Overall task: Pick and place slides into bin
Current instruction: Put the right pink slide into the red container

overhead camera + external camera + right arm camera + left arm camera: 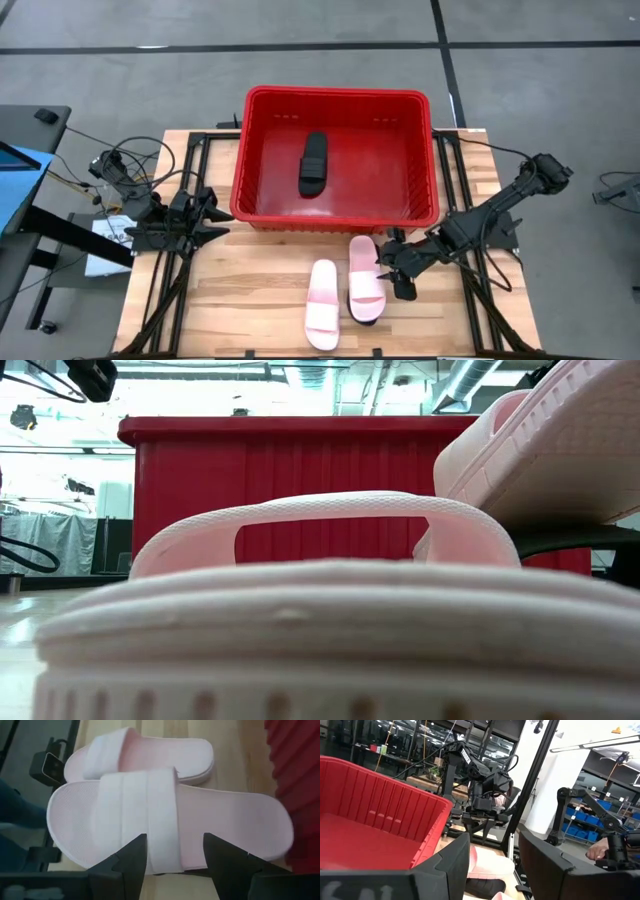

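The red bin [336, 215] stands at the table's far middle with one black slide [313, 163] lying on its floor. Two pink slides lie in front of it. The left one [322, 303] is flat on the wood. The right one [366, 275] rests tilted on the second black slide [363, 312], which shows only at its near end. My right gripper [386, 266] is open at the right pink slide's right edge. In the right wrist view its fingers [131, 856] stand on either side of the strap's right edge. My left gripper [218, 214] is open and empty left of the bin.
Black frame rails [196, 190] run along both sides of the table. Cables and papers [110, 215] lie off the left edge. Bare wood [240, 290] lies in front of the bin on the left. A person's hand [598, 851] shows beyond the table in the left wrist view.
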Robot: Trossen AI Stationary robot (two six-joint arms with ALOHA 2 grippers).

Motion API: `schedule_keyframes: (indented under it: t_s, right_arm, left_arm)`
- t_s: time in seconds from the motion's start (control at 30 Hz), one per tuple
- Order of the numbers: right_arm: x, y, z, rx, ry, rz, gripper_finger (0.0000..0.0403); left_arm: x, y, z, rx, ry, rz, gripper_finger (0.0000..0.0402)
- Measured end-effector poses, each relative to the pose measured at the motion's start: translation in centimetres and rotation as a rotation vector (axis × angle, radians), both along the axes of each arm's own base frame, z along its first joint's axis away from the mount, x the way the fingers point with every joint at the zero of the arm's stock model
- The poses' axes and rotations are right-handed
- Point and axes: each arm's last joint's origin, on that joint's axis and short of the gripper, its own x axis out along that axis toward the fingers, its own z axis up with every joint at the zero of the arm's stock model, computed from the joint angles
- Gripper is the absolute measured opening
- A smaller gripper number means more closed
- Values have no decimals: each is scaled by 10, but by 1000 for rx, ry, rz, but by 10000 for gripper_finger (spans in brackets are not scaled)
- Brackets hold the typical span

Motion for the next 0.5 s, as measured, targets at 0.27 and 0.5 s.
schedule_keyframes:
  t_s: [0.27,0.5]
  right_arm:
    - [3,-6,0,19,16,18,184]
    - [3,-6,0,27,25,30,183]
  left_arm:
    - [0,0,0,-2,0,0,160]
    - [0,0,0,-3,0,0,160]
